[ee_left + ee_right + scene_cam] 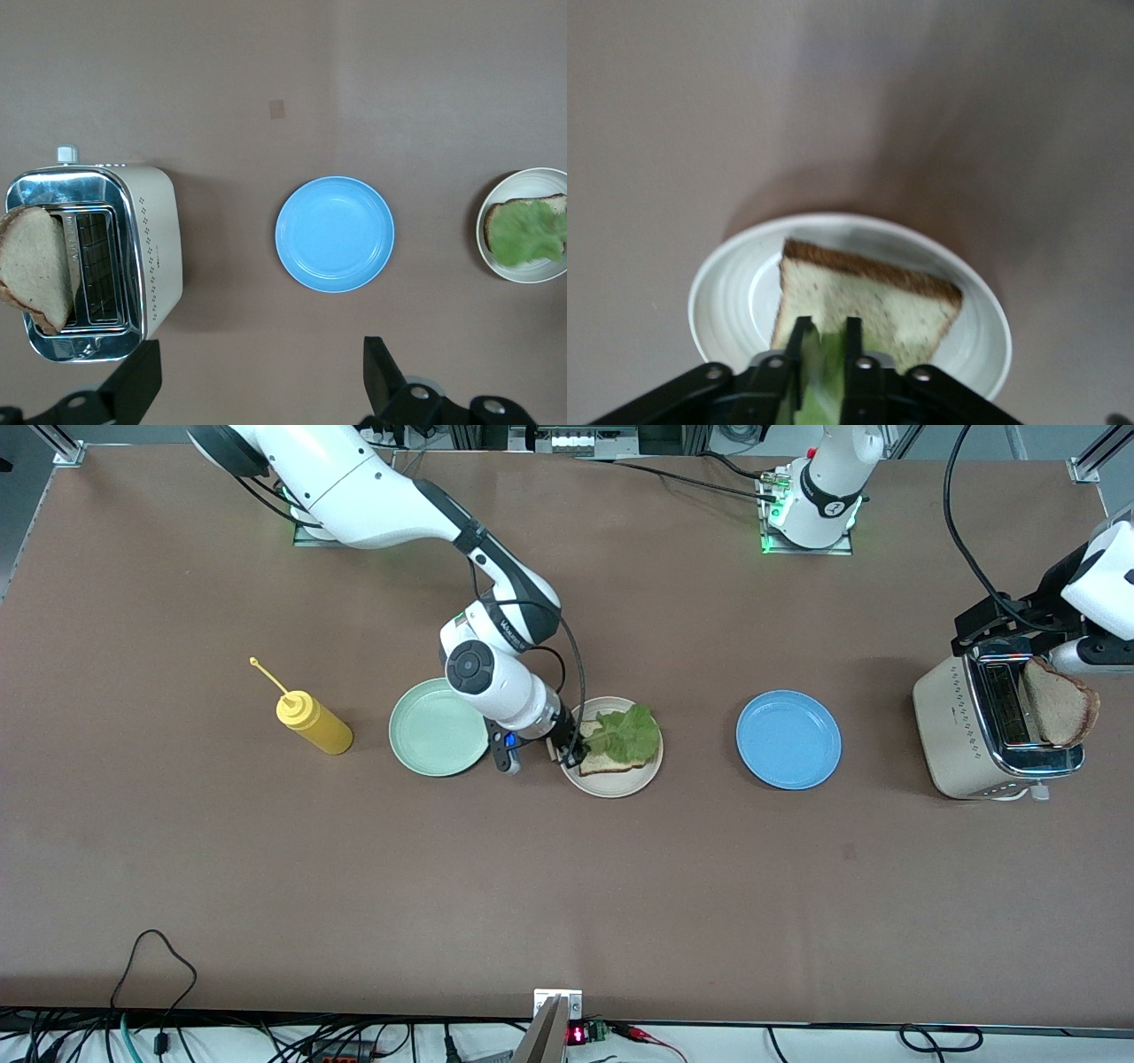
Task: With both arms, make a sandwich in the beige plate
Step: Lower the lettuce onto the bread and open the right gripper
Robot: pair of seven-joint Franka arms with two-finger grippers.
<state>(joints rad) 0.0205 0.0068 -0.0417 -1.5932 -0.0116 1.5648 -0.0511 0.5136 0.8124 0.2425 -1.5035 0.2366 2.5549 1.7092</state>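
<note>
- Front view: I've got the right gripper (pixel 571 751) low over the beige plate (pixel 611 786), at the rim toward the right arm's end. A bread slice (pixel 609 762) lies on that plate with the lettuce leaf (pixel 631 732) on top, one leaf edge running in between the jaws.
- The mint green plate (pixel 438 727) sits just beside the beige one, tight under the right wrist. The blue plate (pixel 788 740) lies toward the left arm's end, with a bare strip of surface between it and the beige plate.
- The yellow squeeze bottle (pixel 313 722) lies near the mint plate. The toaster (pixel 983 726) stands by the surface's edge with a second bread slice (pixel 1060 704) sticking up from a slot; the left arm is over it.
- Left wrist view: the left gripper (pixel 257 376) hangs high with jaws wide apart and nothing in them, over the surface between toaster (pixel 146 248) and blue plate (pixel 335 234).
- Right wrist view: jaws (pixel 824 341) narrowly apart, green leaf (pixel 824 381) between them; I cannot tell whether they pinch it. Bread (pixel 868 301) lies flat inside the plate rim (pixel 709 292).
</note>
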